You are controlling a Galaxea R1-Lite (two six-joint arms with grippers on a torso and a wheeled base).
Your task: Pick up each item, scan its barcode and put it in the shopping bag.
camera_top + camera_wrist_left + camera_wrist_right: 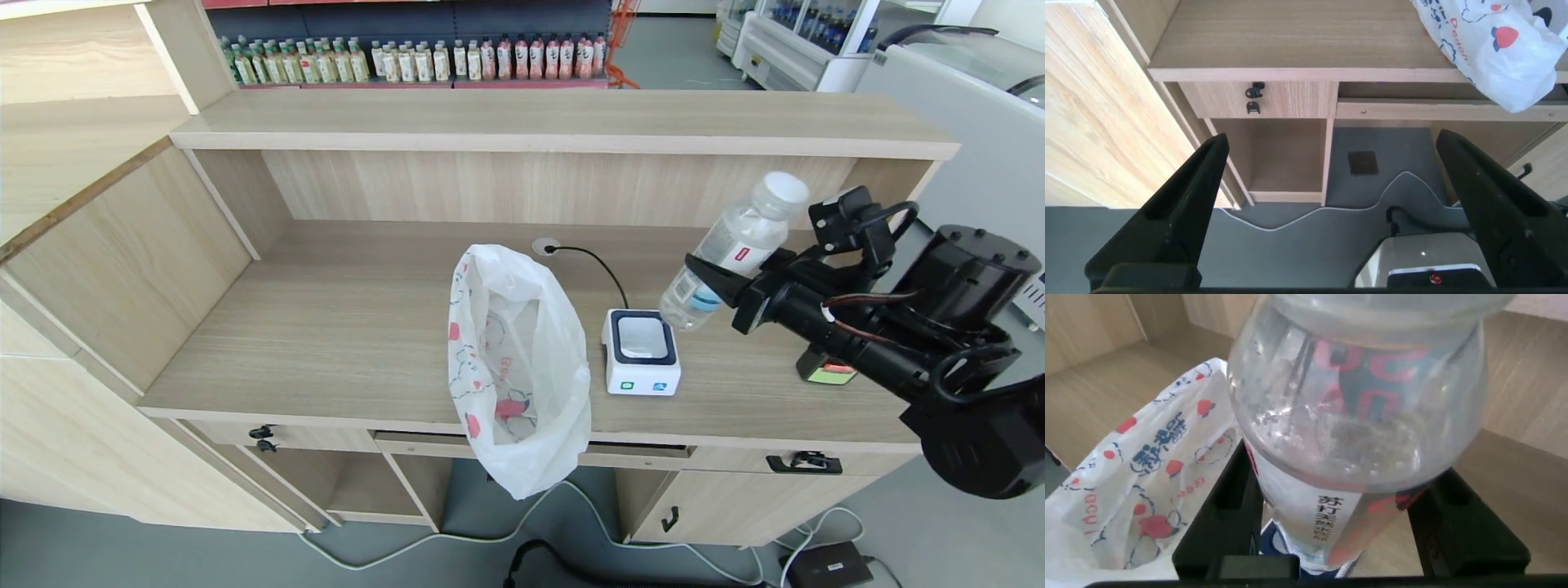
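Up above the right side of the light wooden counter [343, 335], the right claw [727, 282] is clamped around a clear plastic water bottle with a white cap [739, 245]. The bottle is off the counter, held in the air. It leans, with its cap pointing to about 1 o'clock and its bottom end low. It hangs at about 2 o'clock from the little white scanner box with the dark glass top [642, 351], near it but not over the glass. The claw holds the bottle around the label.

At 9 o'clock from the scanner box lies the white plastic shopping bag with red hearts [555, 392]. Its mouth is open and its bottom droops over the front edge of the counter.

The bottle looks full of water, so it is likely a bit heavy for its size. Its skin is smooth and may slip, and thin plastic can squash if squeezed too hard. A firm, gentle hold around the middle looks best. The bag is soft and floppy, so the bottle should go in slowly.

The left claw [1333, 151] hangs low in front of the counter with its two fingers spread wide and nothing between them.
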